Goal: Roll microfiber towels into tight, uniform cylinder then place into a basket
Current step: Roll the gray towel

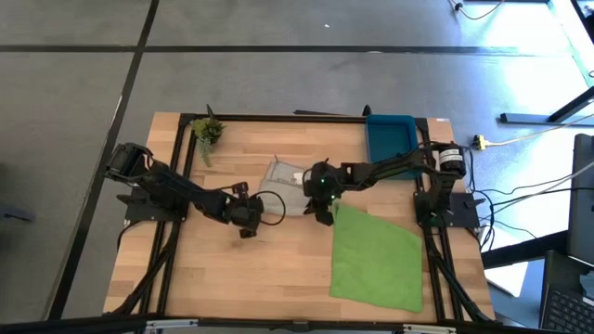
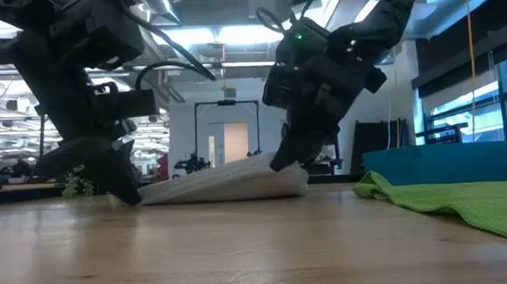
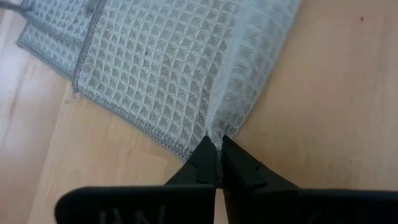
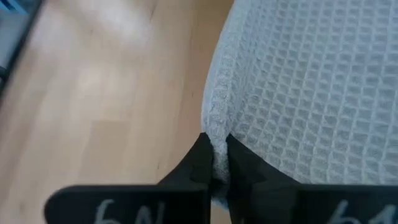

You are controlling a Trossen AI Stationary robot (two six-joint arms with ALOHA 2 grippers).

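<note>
My fingertips pinch both near corners of the grey waffle towel (image 1: 286, 186) mid-table. The green towel (image 1: 376, 260) lies flat beside it; the blue basket (image 1: 390, 137) sits at the far edge.

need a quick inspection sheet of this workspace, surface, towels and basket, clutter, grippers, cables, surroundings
surface: wooden table in a black frame, on a grey floor.
job's things: grey towel lies mid-table, its edge lifted in the low view; green towel is spread flat on the right side; blue basket sits at the far right corner with nothing seen inside.
clutter: small plant sprig at the far left corner.
grippers: left gripper shut on a corner of the grey towel; right gripper shut on the grey towel's edge.
cables: black loop at the left wrist; loose leads on the floor to the right.
surroundings: open hall with ceiling lights; no people seen.
</note>
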